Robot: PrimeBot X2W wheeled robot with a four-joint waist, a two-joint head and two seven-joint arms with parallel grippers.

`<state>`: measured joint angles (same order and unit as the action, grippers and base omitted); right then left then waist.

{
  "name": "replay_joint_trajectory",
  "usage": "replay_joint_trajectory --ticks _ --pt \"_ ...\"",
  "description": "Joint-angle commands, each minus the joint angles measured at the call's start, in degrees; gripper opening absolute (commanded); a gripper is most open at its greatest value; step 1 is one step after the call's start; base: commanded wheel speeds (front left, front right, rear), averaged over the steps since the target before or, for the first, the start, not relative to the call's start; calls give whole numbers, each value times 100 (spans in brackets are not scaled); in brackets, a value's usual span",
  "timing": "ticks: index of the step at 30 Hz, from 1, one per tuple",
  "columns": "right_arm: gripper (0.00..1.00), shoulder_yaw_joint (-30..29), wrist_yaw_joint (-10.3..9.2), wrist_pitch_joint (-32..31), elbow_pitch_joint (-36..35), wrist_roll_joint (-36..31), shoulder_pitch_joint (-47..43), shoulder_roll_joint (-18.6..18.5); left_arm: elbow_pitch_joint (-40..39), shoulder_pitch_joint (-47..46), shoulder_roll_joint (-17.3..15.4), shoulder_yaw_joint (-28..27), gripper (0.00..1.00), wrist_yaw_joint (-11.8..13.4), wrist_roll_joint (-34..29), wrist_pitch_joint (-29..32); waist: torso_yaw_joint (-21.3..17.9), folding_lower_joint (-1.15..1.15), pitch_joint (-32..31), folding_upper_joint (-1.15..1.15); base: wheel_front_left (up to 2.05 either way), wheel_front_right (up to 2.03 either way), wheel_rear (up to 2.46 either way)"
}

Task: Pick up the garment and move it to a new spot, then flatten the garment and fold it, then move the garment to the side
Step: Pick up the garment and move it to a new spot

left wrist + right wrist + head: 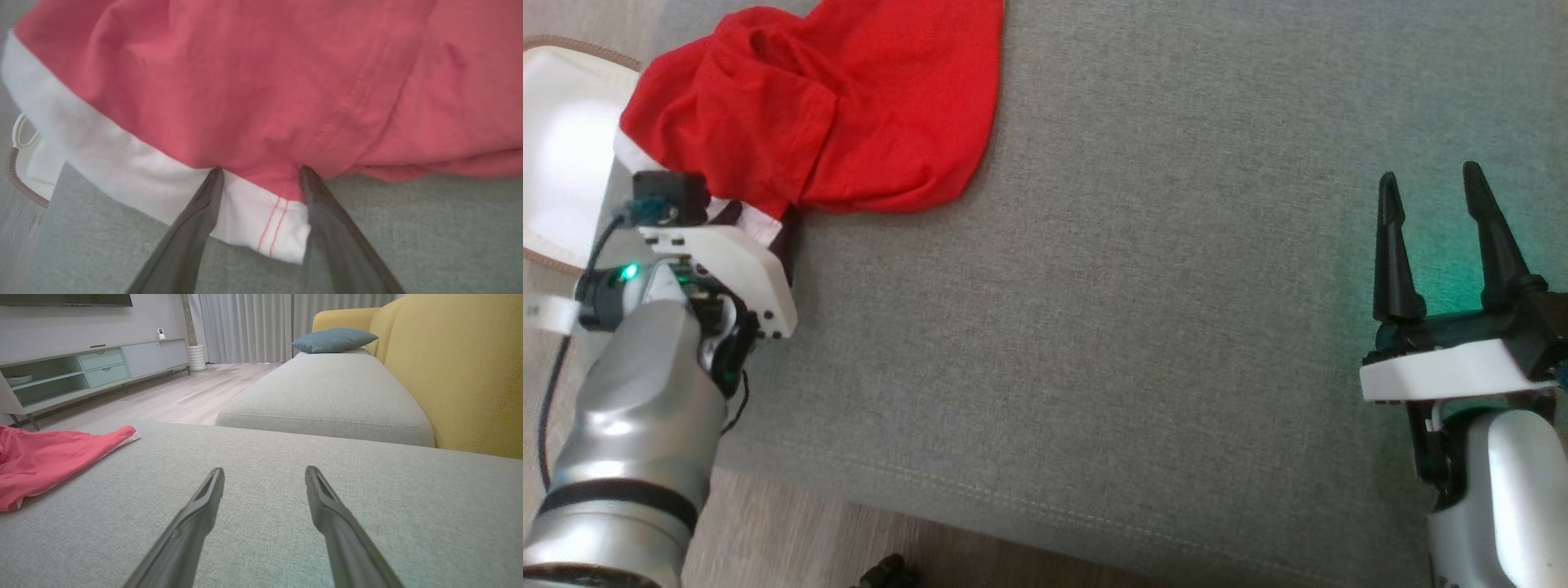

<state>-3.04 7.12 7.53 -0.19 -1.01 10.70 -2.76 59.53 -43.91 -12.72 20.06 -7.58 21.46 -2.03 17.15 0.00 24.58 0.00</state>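
Pick-up step: the left gripper (259, 173), jaws wide open, straddles the white hem (122, 163) of the crumpled red cloth garment (849, 106), far left; next, close. Right gripper (1431, 184): jaws wide, empty.

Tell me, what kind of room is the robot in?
Most likely a living room in a home. There is a yellow sofa with a blue-green pillow, a low cabinet with drawers along the wall, and long curtains over a wooden floor.
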Motion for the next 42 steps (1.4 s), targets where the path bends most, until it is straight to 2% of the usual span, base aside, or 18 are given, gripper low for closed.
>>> replay_joint_trajectory --ticks 1,2,6,12,16,21,27,34,42 --pt "100 160 36 -13 -215 -25 125 -11 13 -23 -216 10 36 10 87 123 -23 0 1 0 0 0 0" --pt "100 160 36 -8 -204 -18 130 -11 -4 -23 -236 137 0 10 207 146 -40 0 -9 0 0 0 0" --pt "100 199 36 56 -75 51 144 -11 -106 -29 -443 472 0 9 615 -62 -125 0 -139 0 0 0 0" --pt "100 339 36 270 269 276 131 -11 -381 -79 -653 612 0 9 1077 -777 -318 0 -584 0 0 0 0" --pt "100 434 36 418 503 478 94 -11 -848 -118 -749 591 0 9 1380 -1058 -496 0 -902 0 0 0 0" --pt "100 529 36 568 758 702 17 -11 -1627 -184 -786 492 0 63 1397 -1212 -742 0 -1252 0 0 0 0" --pt "100 588 36 663 931 866 -17 -11 -2578 -93 -659 524 0 293 1363 -1186 -1053 0 -1489 0 0 0 0" --pt "100 638 36 726 1034 1027 36 -11 -3779 81 -260 798 0 702 1301 -842 -1578 0 -1583 0 0 0 0" --pt "100 761 36 744 1017 1201 143 -11 -4219 88 334 1161 0 1074 1187 -667 -2294 0 -1439 0 0 0 0"
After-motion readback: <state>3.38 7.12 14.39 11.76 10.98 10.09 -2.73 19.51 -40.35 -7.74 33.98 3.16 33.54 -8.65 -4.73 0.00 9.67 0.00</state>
